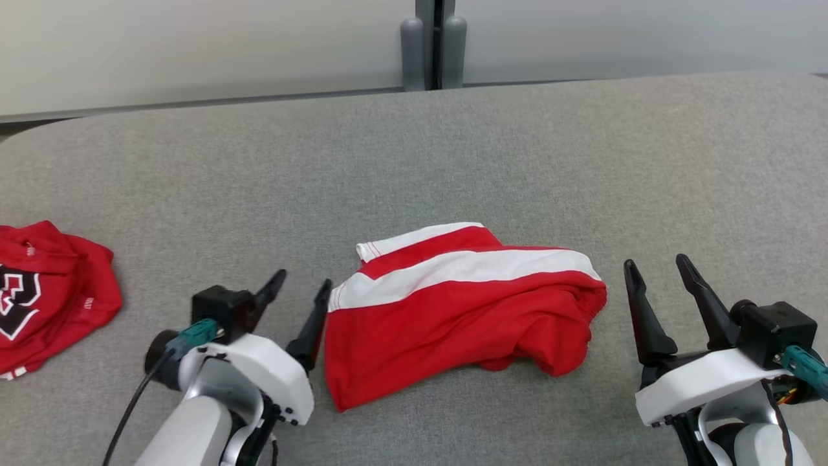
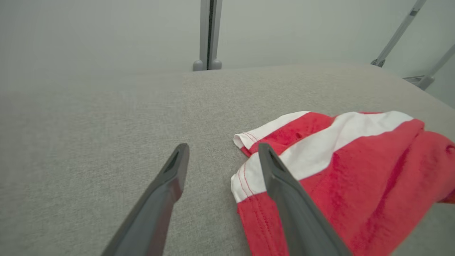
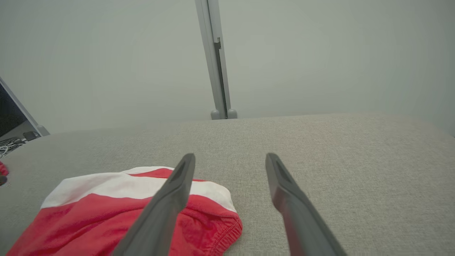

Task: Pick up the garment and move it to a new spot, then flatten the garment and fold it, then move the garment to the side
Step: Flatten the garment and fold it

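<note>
We see the garment (image 1: 466,310) lying in a loose heap on the grey, cloth-covered counter (image 1: 453,162), toward the near side and about midway between our two arms. It is red with broad white stripes across its far part, and a white-stitched hem faces our left. The red part bunches and folds under itself toward the near and right side. In the right wrist view the garment (image 3: 89,220) shows a gathered edge at that end.

Our left jaws stand open with nothing between them, low over the counter and just beside the garment's left edge. In the head view the inner of their two dark fingers (image 1: 309,336) comes right up to the striped hem. In the left wrist view that finger (image 2: 295,213) crosses in front of the garment (image 2: 355,170), and we cannot tell whether it touches.

Our right jaws are spread wide too and hold nothing. Their fingers (image 1: 643,317) point away from us just beside the garment's right end, with a narrow strip of bare counter between.

A second red garment (image 1: 45,291), crumpled and bearing a black and white emblem, lies well apart at the left side of the head view. Beyond the counter rises a pale wall (image 1: 194,52) with a grey post (image 1: 433,45) at its middle
</note>
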